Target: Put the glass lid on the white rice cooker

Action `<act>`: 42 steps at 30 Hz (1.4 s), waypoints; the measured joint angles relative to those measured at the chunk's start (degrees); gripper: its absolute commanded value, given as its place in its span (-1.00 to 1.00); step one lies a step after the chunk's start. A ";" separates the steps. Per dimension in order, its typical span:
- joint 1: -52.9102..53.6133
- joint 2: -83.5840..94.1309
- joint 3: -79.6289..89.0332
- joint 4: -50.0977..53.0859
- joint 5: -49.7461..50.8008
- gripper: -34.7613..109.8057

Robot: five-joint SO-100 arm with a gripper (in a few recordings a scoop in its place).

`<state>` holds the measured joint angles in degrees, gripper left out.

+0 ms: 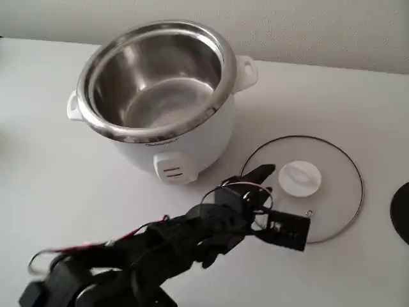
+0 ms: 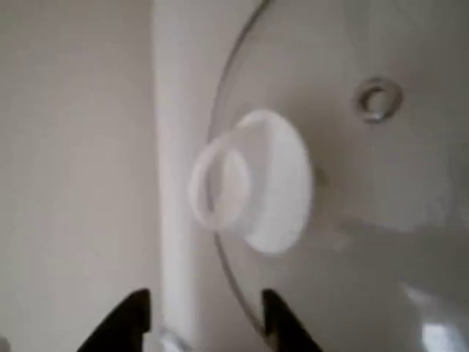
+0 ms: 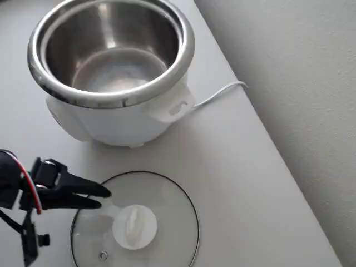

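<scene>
Over the near edge of the glass lid (image 1: 300, 188), my hand (image 3: 100, 198) hovers with its fingers parted and nothing between them, pointing at the white knob (image 3: 134, 225). To take it cleanly I judge I should centre both fingertips either side of the knob, then lower before closing. My black arm (image 1: 160, 246) reaches low across the tabletop (image 1: 57, 160). Beyond the lid, which lies flat, the white rice cooker (image 1: 160, 96) stands open, its steel pot bare.

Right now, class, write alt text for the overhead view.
A glass lid with a white knob lies flat on a white table below an open white rice cooker. A black gripper reaches toward the knob from the left.
</scene>
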<state>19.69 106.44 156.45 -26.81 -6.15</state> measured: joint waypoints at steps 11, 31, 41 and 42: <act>1.32 -14.24 -13.01 -2.11 0.00 -0.23; 2.64 -25.66 -26.63 -1.41 -0.09 -0.52; 2.72 -27.95 -30.15 -1.49 -0.09 -0.52; 2.72 -27.95 -30.15 -1.76 -0.09 -0.52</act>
<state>22.41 78.49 126.30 -28.56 -6.24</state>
